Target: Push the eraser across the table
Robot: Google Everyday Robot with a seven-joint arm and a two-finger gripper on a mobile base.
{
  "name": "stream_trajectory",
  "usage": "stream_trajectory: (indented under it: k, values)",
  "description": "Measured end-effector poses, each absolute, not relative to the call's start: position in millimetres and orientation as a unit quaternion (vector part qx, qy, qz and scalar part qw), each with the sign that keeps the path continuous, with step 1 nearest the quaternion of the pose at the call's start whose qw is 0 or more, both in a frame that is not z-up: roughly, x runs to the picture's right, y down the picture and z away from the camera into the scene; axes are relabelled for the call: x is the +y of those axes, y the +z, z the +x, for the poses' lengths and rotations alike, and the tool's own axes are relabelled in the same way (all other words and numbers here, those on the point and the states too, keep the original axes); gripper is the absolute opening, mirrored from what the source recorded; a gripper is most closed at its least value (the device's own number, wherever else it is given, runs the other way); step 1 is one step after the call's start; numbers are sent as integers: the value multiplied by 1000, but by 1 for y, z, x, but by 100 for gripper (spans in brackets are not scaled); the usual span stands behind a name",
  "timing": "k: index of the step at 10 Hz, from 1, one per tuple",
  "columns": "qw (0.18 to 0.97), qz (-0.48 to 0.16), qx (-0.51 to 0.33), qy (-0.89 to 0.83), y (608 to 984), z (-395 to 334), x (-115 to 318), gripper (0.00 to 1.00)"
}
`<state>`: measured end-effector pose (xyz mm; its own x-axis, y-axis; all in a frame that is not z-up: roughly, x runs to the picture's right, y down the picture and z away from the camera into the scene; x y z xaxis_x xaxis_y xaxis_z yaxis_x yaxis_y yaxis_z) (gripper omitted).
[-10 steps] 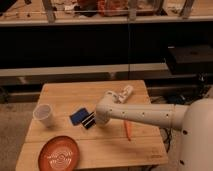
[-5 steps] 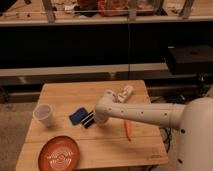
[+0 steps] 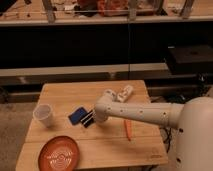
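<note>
The claw (image 3: 88,119) partly hides the eraser's (image 3: 76,116) right edge.

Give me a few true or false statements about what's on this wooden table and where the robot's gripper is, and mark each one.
1. The gripper is right beside the small flat dark-blue rectangular eraser, on its right in the camera view. True.
2. The white cup lies tipped over on the round orange-red plate. False: it stands upright on the light-brown wooden plank table, apart from the plate.
3. The thin orange stick lies on the table, below the white arm in the view. True.
4. The eraser sits on the plate. False: it rests on the bare table, above and to the right of the plate.
5. The plate is at the table's near left corner. True.
</note>
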<state>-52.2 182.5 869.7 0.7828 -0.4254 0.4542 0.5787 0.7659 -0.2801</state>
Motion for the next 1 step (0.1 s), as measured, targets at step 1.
stream_trajectory:
  k: [1]
  values:
    - [921, -206, -185, -274, 871, -53, 181, 0]
